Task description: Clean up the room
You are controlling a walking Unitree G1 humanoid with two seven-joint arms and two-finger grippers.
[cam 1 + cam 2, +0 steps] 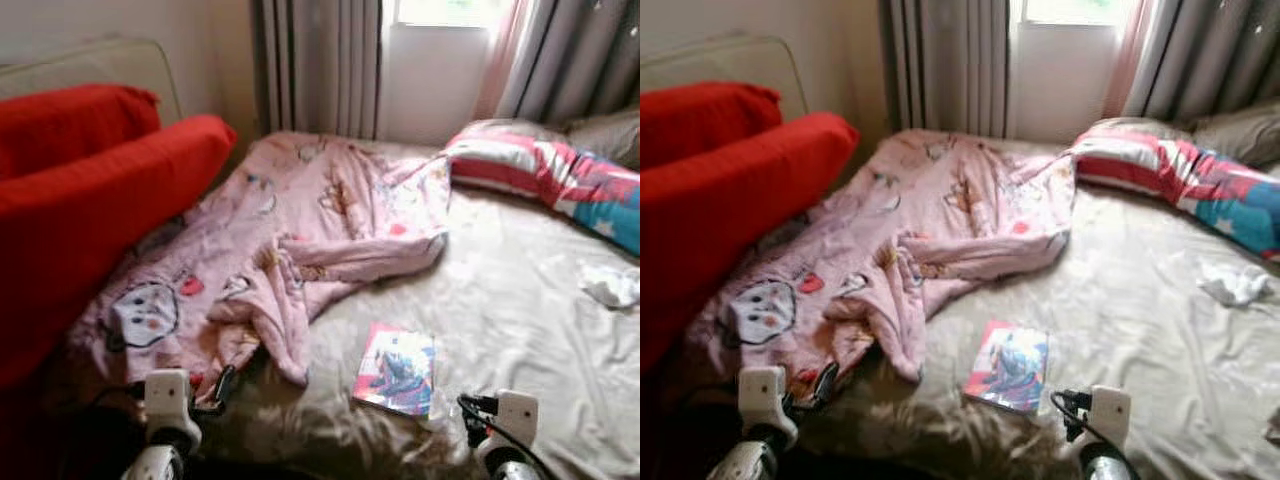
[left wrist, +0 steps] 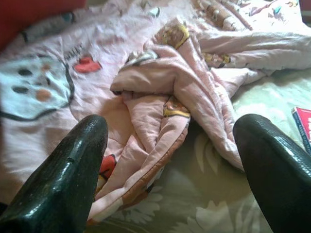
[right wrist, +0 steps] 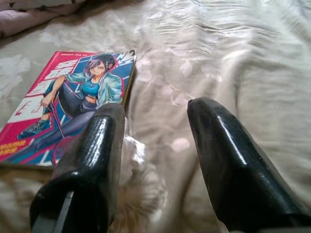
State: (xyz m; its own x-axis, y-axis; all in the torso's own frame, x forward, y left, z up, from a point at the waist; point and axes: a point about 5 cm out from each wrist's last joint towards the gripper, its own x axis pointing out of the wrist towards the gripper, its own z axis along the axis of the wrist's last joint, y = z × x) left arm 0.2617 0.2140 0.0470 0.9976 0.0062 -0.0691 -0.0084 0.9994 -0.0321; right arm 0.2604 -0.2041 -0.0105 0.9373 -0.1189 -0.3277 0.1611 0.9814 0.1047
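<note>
Both grippers poised wide open over the messy bed, nothing picked up yet.

The left gripper (image 2: 170, 160) hangs over the near edge of the crumpled blanket (image 1: 300, 220); the right gripper (image 3: 155, 145) is just beside the book (image 1: 396, 368), likely the next grab. A white scrap (image 1: 610, 285) far right is too blurry to identify.

A wide bed in shiny beige satin sheet (image 1: 520, 330) stretches ahead of the right claw (image 3: 155, 145). Beyond it, grey pleated curtains (image 1: 320, 65) flank a bright daylit window (image 1: 440, 10) and pale wall (image 1: 100, 20).
</note>
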